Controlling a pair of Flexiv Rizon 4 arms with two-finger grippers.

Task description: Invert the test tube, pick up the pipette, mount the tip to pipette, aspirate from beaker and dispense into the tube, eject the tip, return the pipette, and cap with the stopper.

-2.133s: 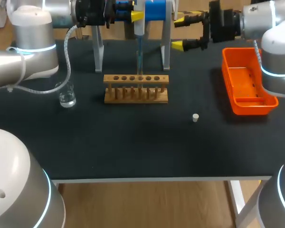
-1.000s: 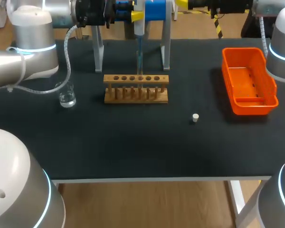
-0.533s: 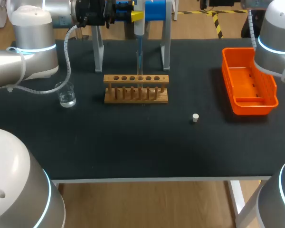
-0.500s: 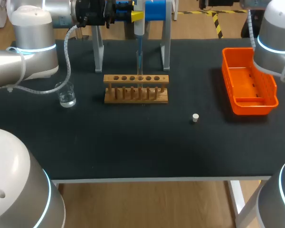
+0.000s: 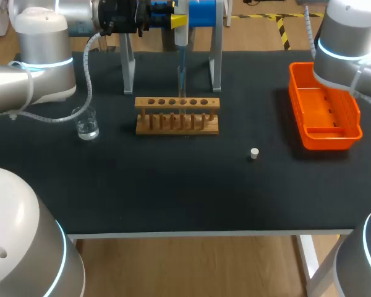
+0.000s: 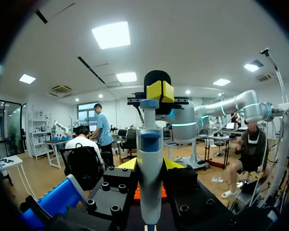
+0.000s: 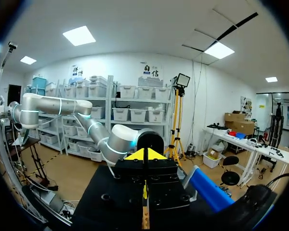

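Pinches the pipette (image 6: 150,144) in the left gripper (image 6: 150,166), yellow tips on both flanks, up at the stand (image 5: 216,62) by the tabletop's far edge, thin end hanging just over the wooden rack (image 5: 177,116). Holds the right gripper (image 7: 144,155) pressed together on nothing, arm in over the far right corner by the orange tray (image 5: 352,127). Shows the beaker (image 5: 86,127) left of the rack, the stopper (image 5: 254,153) loose toward the near right. Risks snagging the stand on a crooked lift, or swinging that thin end into the rack and tipping it; risks dropping the pipette too on a slack pinch.
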